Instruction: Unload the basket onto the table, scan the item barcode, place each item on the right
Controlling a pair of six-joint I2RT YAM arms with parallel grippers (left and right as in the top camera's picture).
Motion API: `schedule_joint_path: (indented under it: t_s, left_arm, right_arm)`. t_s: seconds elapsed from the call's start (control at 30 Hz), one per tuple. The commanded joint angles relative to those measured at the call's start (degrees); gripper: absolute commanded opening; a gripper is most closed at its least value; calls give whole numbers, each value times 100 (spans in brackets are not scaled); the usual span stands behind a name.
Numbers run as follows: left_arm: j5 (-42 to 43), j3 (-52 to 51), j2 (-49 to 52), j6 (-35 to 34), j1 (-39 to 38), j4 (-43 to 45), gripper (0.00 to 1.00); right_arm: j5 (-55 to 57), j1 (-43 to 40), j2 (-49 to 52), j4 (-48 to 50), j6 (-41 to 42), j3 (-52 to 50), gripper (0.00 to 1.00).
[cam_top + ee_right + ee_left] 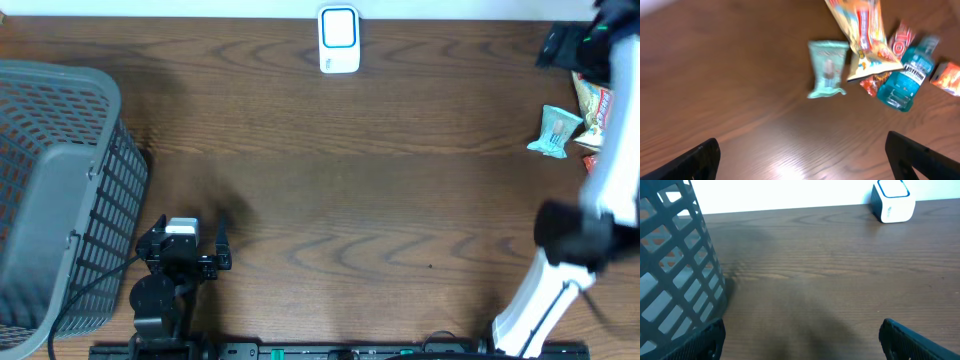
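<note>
Left end effector (800,342) open, empty; right end effector (802,160) open (empty too), teal packet (827,69) at twelve o'clock.

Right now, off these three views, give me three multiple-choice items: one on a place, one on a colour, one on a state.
1. Where does the white scanner stand?
A. Inside the basket
B. At the far edge of the table, near the middle
C. Among the snacks

2. What colour is the mouthwash bottle?
A. Red
B. White
C. Blue

3. How is the right tool?
A. Open, holding nothing
B. Shut on the mint packet
C. Shut on nothing

Answers: 1 B, the overhead view shows it alone by the far edge; 2 C, the right wrist view shows its blue body; 3 A, its fingers stand wide apart with nothing between them.
</note>
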Motion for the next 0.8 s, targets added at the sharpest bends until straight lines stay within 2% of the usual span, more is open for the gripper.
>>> schedule_joint_path:
  t_s: [0.0, 0.3, 0.53, 0.6, 0.67, 0.77]
  left_arm:
    - [-7, -76, -31, 57, -13, -125, 98]
    - [-7, -76, -31, 57, -13, -125, 98]
    - [-7, -76, -31, 57, -13, -125, 98]
    - [-7, -76, -31, 57, -13, -125, 98]
    - [-7, -76, -31, 57, -13, -125, 98]
    - [-7, -76, -31, 57, -13, -125, 98]
  right_arm:
    - [-680, 48, -1167, -289, 155, 76, 99]
    - [-623, 50, -3112, -289, 87, 76, 99]
    - [-1379, 55, -4382, -308, -1408, -195, 99]
    - [-1311, 55, -4734, -306, -1515, -601, 99]
    - [-1093, 55, -5563, -70, -1569, -1915, 99]
    - [-1058, 55, -6380, 595, -1574, -3364, 99]
